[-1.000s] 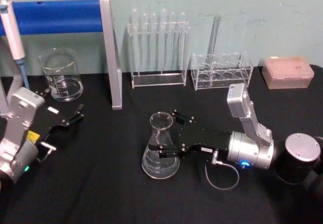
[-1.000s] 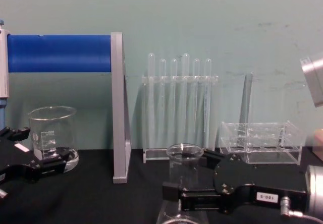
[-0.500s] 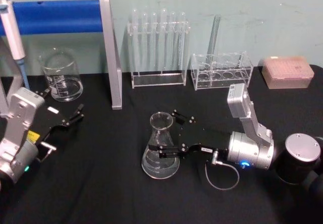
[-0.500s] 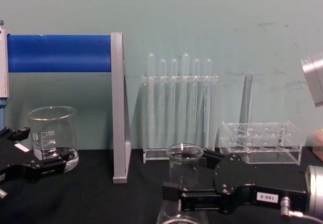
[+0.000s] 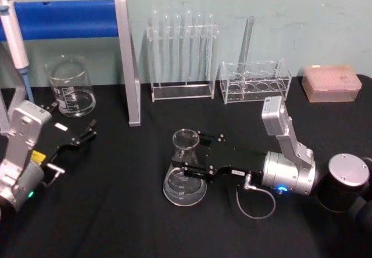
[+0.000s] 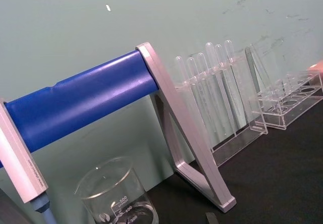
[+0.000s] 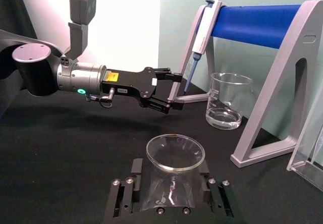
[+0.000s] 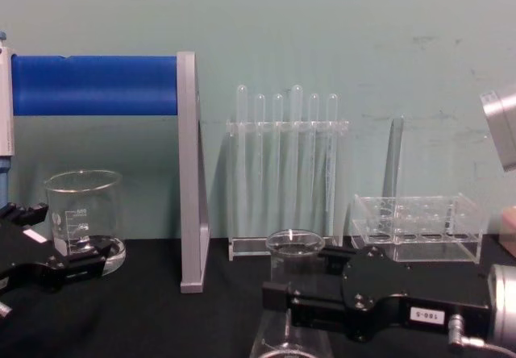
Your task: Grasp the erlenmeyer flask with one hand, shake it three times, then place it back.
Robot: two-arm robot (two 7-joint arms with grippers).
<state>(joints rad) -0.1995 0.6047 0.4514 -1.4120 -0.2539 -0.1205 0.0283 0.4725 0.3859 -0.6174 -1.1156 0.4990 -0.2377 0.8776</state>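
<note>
1. The right arm lies low over the tabletop [image 5: 116, 211], reaching from the right side toward the middle. Its silver cylindrical wrist [image 5: 285, 174] is held level, and a grey cable [image 5: 256, 207] loops beneath it.
2. The left arm rests at the left edge. We see the left claw [image 7: 174, 90] pointing toward the beaker [image 5: 71, 86], its fingers spread wide apart and holding nothing.
3. The erlenmeyer flask [image 5: 185, 168] is clear glass and conical, with a narrow neck, a flared rim and a wide round base. Faint white graduations mark its side. It stands upright near the middle of the tabletop, which is draped in matt black cloth. It sits in front of the clear rack of test tubes [image 5: 181, 54].
4. The beaker is a clear glass cylinder with a printed scale. It stands at the back left, beside a grey stand with a blue bar [image 5: 64, 18].
5. The right claw [image 5: 195, 153] is flat and black and carries a small white numbered label [image 8: 425, 314]. It is closing around the flask at the neck, with one finger on the far side and one on the near side.
6. In the right wrist view, the fingers [image 7: 218, 199] stand clear of the glass on both sides, just below the rim. The flask's base rests on the cloth.
</note>
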